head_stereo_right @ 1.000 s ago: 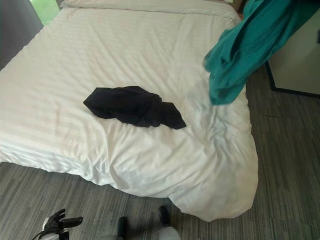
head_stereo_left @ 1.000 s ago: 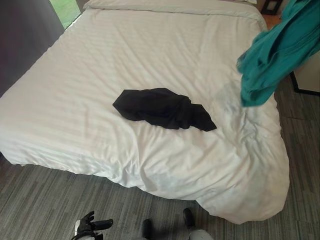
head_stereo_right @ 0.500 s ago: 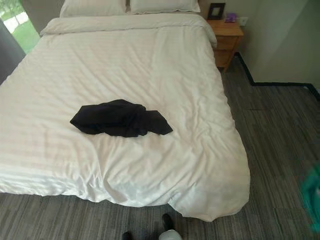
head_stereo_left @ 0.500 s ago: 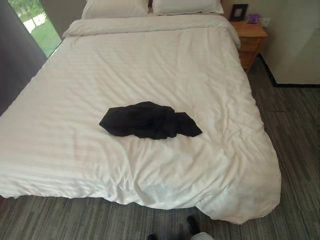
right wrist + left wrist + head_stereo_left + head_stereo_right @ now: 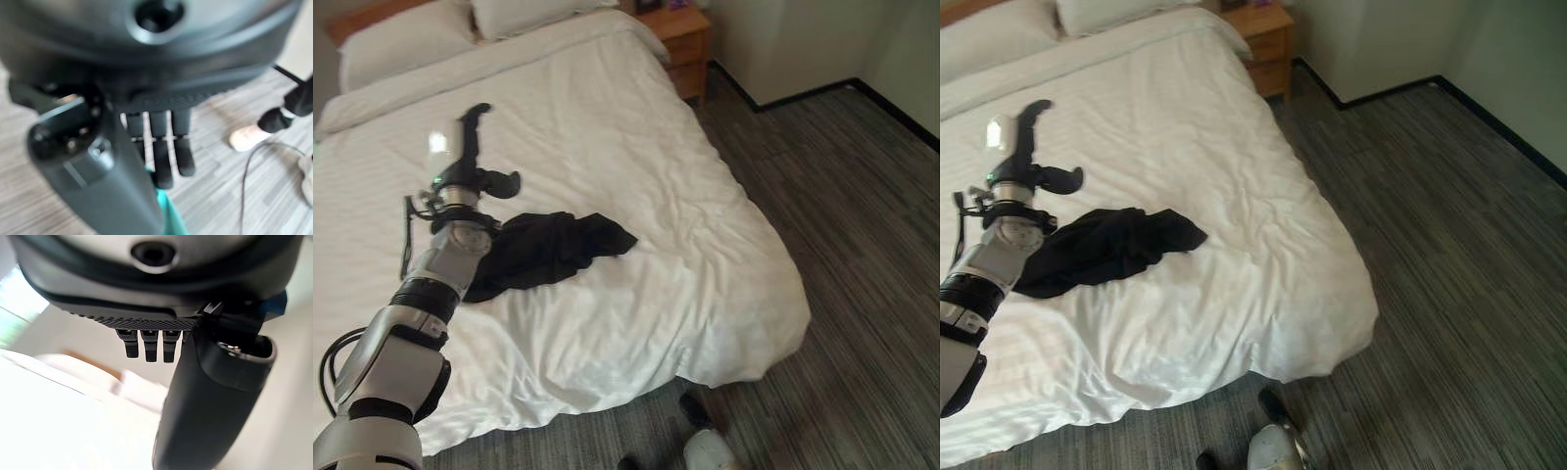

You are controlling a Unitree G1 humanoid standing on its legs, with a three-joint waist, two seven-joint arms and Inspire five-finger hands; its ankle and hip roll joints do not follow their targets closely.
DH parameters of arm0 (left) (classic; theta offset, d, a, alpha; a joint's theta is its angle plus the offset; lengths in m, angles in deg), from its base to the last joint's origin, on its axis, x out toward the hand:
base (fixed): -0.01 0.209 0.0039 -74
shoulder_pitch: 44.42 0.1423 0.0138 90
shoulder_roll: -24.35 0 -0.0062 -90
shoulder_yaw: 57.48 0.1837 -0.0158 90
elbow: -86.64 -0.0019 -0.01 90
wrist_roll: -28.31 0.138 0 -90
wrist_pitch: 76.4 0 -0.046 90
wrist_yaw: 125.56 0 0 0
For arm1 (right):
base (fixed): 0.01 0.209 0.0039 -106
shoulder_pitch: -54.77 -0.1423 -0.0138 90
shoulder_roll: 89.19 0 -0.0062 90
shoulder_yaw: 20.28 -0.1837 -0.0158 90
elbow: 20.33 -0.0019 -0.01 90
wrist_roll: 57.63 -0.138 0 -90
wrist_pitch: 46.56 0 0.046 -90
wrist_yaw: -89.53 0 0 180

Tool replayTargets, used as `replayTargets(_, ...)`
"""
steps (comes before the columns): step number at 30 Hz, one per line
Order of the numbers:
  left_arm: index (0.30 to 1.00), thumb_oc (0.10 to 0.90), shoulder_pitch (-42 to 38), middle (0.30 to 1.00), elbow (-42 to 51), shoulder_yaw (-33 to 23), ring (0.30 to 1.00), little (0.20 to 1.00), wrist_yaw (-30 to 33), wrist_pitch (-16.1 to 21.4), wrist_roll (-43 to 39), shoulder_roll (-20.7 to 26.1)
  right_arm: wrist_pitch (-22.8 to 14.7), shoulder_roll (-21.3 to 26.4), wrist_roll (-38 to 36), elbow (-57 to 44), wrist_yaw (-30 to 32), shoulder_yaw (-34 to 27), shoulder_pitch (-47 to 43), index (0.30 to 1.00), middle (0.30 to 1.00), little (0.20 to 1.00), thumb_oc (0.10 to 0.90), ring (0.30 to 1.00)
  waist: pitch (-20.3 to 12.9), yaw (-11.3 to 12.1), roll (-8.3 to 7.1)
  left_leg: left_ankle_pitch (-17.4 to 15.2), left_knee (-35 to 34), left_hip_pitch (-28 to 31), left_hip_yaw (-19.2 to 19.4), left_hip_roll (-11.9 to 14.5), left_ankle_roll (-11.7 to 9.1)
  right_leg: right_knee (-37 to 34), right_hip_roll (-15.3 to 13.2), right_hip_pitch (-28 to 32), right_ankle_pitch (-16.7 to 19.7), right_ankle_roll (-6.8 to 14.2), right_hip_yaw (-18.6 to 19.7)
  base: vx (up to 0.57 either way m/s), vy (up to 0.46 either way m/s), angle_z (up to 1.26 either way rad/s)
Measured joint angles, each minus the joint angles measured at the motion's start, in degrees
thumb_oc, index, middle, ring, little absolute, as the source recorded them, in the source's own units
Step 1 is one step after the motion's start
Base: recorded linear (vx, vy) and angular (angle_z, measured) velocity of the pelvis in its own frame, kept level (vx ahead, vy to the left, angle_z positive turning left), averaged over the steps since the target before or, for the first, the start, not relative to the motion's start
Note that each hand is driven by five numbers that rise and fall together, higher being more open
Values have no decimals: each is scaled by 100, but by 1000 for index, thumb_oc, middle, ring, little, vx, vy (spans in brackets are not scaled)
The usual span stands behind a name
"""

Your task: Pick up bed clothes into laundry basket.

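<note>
left hand (image 5: pixel 465 166): raised over bed (image 5: pixel 724 245), fingers straight, empty | black garment (image 5: pixel 543 250): lying mid-bed, toward foot edge, unpicked | right hand (image 5: pixel 161 147): pinching teal cloth (image 5: pixel 168 215) over floor | basket unseen

A black garment (image 5: pixel 540 251) lies crumpled on the white duvet of the bed (image 5: pixel 636 147), towards the foot end and nearer the robot's left side. It is bunched into a loose, elongated heap with soft folds, one pointed corner stretching out flat towards the right edge of the mattress. In the right wrist view, a strip of teal cloth (image 5: pixel 168 215) shows just past the dark fingers, over the grey striped floor.
</note>
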Motion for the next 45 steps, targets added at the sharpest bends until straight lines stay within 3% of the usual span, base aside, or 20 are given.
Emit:
replayTargets(4,900,800,-220,900,-837,217,900,900,-38,-53,392,-498,-119,-51,-7,23,112,179,-51,300,300,300,400,300,178,-71,33,17,25,-60,135,38,-20,-1,65,-151,69,-59,136,5,-34,-26)
replayTargets(12,900,800,-238,900,-2070,151,900,900,-50,-552,737,-512,-318,-247,-98,5,142,545,-284,300,300,300,400,300,257,114,71,46,26,-306,128,107,-65,0,158,-403,66,-57,133,-2,-9,0)
replayTargets(20,900,800,-213,900,-2396,85,900,900,-609,-600,1049,-472,-355,-245,-92,-192,233,901,-456,300,300,300,400,300,273,284,48,47,26,-349,-17,118,-64,5,156,-387,67,-59,27,3,-11,6)
replayTargets(21,479,519,-103,479,-2440,-61,479,479,-729,-593,1049,-506,-343,-237,-79,-241,227,972,-484,300,300,300,400,300,274,261,46,47,25,-337,-24,121,-64,4,155,-374,66,-58,19,0,-39,5)
replayTargets(22,300,400,-53,300,-2416,-79,300,300,-795,-598,1048,-559,-339,-236,-65,-266,228,1071,-575,300,300,300,400,300,275,308,45,49,26,-337,-29,124,-64,3,149,-363,66,-57,6,-8,-38,6)
replayTargets(24,300,400,62,300,-2436,-151,300,300,-955,-656,1045,-836,-169,-250,31,-255,223,1577,-708,300,300,300,400,300,292,335,20,60,26,-351,-94,126,-65,1,148,-352,67,-59,-65,-4,-6,13)
replayTargets(34,300,400,160,300,-2308,-264,300,300,-898,-661,1050,-929,-152,-12,436,-439,137,1569,-1518,300,300,300,400,300,289,441,8,61,25,-250,-102,130,-64,0,155,-247,93,-93,-69,-17,-7,1)
replayTargets(41,300,400,-145,300,-623,75,300,300,-999,-603,1046,-295,-157,-126,443,-410,83,1544,-1152,300,300,300,400,300,395,717,-168,182,28,-26,-414,200,-145,-3,132,155,95,-149,-436,-41,-61,26)
replayTargets(45,300,400,-524,300,302,344,300,300,-682,-534,1069,186,-158,-268,437,-416,-61,1557,-1087,300,300,300,400,300,439,911,-268,200,24,106,-562,230,-155,-5,132,387,25,-141,-594,-17,-32,23)
